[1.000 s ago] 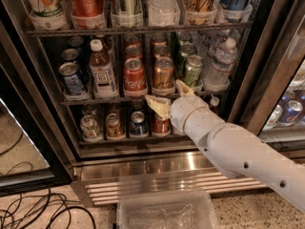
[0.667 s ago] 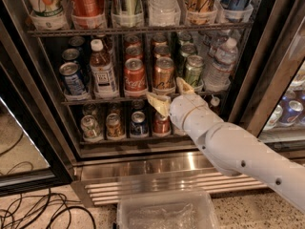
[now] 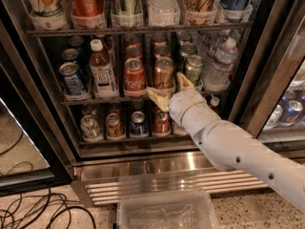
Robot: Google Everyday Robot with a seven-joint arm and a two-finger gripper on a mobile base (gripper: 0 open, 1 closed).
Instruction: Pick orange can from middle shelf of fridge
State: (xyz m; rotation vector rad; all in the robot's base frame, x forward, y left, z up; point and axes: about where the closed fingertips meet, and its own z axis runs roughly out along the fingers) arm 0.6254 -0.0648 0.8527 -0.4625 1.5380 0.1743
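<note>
The orange can (image 3: 163,72) stands upright at the front of the middle shelf (image 3: 95,99) of the fridge (image 3: 43,123), between a red Coca-Cola can (image 3: 134,75) and a green can (image 3: 193,69). My gripper (image 3: 171,90) is on a white arm coming in from the lower right. It sits at the shelf's front rail, just below and in front of the orange can. Its fingers are open, one (image 3: 159,99) to the lower left of the can's base and one (image 3: 183,81) at its right. It holds nothing.
A brown bottle (image 3: 102,70) and a blue can (image 3: 72,78) stand to the left on the same shelf, a water bottle (image 3: 219,65) to the right. More cans sit behind and on the lower shelf (image 3: 138,123). A clear bin (image 3: 167,211) and cables (image 3: 33,211) lie on the floor.
My gripper has moved closer to the orange can's base. The cans and bottles have not moved.
</note>
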